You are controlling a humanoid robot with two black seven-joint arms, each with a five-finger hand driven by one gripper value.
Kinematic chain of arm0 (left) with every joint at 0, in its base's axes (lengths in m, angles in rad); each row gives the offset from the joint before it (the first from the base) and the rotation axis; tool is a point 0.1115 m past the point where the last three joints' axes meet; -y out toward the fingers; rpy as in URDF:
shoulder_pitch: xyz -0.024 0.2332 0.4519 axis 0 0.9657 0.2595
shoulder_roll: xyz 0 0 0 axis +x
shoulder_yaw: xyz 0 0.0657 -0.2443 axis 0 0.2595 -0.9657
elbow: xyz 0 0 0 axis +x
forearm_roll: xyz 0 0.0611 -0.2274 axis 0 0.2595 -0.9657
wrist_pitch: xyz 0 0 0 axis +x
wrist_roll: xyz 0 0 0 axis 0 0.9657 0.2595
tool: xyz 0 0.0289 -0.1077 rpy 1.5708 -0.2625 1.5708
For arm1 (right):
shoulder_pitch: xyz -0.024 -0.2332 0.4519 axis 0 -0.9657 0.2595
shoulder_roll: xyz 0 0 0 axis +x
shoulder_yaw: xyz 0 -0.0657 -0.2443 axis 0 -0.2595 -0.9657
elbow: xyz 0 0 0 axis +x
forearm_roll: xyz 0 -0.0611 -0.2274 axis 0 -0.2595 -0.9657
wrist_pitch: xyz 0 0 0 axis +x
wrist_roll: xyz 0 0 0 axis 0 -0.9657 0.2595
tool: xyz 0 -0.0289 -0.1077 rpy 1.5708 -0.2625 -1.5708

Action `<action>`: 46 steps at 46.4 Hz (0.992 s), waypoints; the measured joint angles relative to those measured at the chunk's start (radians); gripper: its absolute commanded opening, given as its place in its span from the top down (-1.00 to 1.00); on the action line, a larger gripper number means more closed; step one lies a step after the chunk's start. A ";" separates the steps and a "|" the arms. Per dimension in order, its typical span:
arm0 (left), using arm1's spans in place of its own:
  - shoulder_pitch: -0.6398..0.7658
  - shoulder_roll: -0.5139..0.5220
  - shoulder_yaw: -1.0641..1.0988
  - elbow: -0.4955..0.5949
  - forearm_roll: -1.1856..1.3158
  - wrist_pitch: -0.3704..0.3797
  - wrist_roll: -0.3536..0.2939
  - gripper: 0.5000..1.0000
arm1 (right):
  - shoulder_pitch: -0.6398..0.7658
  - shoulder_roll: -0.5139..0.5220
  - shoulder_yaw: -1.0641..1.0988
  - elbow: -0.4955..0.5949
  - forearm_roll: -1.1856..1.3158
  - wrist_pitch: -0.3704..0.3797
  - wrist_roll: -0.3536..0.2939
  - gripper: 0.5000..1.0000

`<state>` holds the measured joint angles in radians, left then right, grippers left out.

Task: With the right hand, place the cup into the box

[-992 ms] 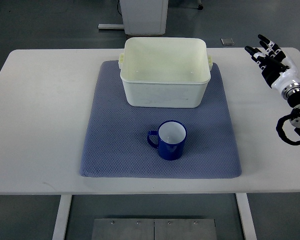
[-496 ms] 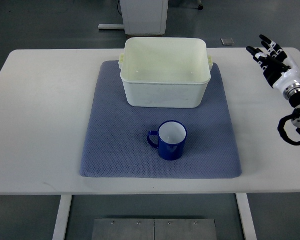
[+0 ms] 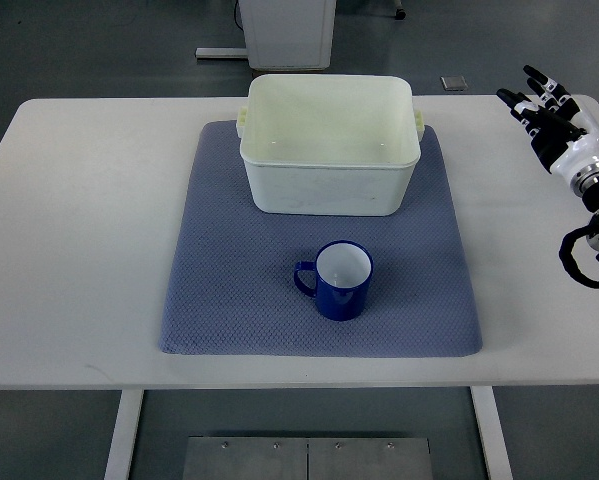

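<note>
A blue cup with a white inside stands upright on the blue-grey mat, its handle pointing left. Behind it on the mat sits a cream-white box, open on top with nothing inside. My right hand hovers over the table's far right corner, well away from cup and box, its black fingers spread and holding nothing. The left arm does not show.
The white table carries the mat in its middle. A white cabinet base stands on the floor behind the table. My right forearm and a black cable loop lie along the right edge.
My right hand has drifted slightly to the right and away, toward the table's far right corner. Cup and box have not moved.
</note>
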<state>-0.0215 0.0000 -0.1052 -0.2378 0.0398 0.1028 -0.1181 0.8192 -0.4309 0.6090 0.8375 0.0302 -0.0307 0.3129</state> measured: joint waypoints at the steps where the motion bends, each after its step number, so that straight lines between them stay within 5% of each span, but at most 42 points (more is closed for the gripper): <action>1: 0.000 0.000 0.000 0.000 0.000 0.000 0.000 -1.00 | 0.003 0.000 0.000 0.000 0.000 0.000 0.000 -1.00; 37: 0.000 0.000 0.000 0.000 0.000 0.000 0.000 -1.00 | 0.015 0.005 0.000 -0.006 -0.001 -0.013 0.003 -1.00; 46: 0.000 0.000 0.001 0.000 0.000 0.000 0.000 -1.00 | 0.032 0.009 0.001 -0.078 0.000 -0.017 0.004 -1.00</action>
<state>-0.0214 0.0000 -0.1045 -0.2378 0.0399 0.1028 -0.1182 0.8508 -0.4216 0.6103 0.7597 0.0306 -0.0476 0.3173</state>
